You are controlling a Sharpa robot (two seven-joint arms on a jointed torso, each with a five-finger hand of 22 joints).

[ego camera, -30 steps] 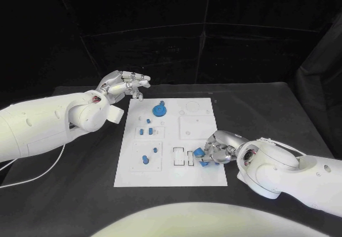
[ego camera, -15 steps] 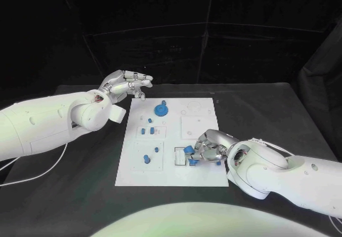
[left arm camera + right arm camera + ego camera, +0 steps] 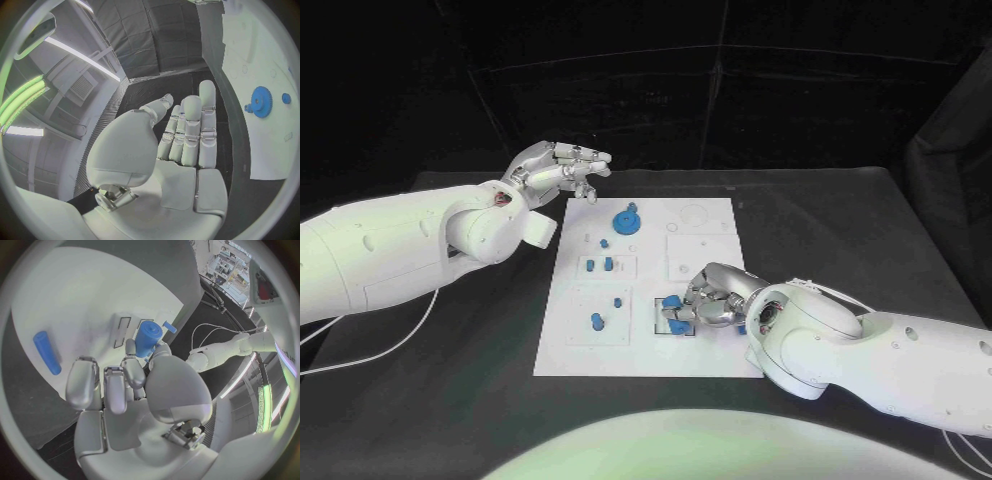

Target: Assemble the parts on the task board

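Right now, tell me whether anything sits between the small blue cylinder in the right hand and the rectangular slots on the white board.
Nothing visible does. The right hand holds the small blue cylinder just by the rectangular slots in the white task board; the board between them looks bare.

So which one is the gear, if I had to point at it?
Start at the white board in the middle of the table and go to its far end, near the left robot hand. The gear lies there: a flat blue toothed wheel, much larger than the small blue pegs nearer the middle.
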